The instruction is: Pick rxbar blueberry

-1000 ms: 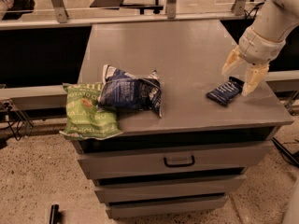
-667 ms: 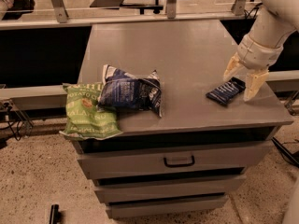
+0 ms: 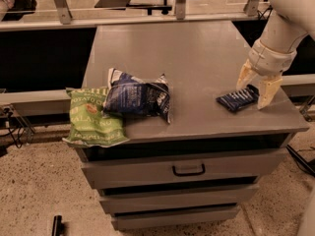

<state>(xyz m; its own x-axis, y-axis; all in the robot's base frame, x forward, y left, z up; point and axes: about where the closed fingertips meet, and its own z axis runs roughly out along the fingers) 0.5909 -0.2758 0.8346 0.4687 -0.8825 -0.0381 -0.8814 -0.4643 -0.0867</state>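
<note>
The rxbar blueberry (image 3: 237,99), a small flat dark navy bar with pale lettering, lies on the grey cabinet top (image 3: 187,58) near its front right corner. My gripper (image 3: 255,90) hangs from the white arm at the right and is lowered over the bar's right end. Its two cream fingers (image 3: 267,91) are spread open, one on each side of that end. The bar still lies flat on the top.
A blue-and-white chip bag (image 3: 138,95) lies at the front left of the top, overlapping a green chip bag (image 3: 92,117) that hangs over the left front edge. Drawers (image 3: 188,169) sit below. A railing runs behind the cabinet.
My gripper has dropped lower and shifted slightly right, so its fingers now straddle the bar's right end. The bar has turned slightly; the bags have not moved.
</note>
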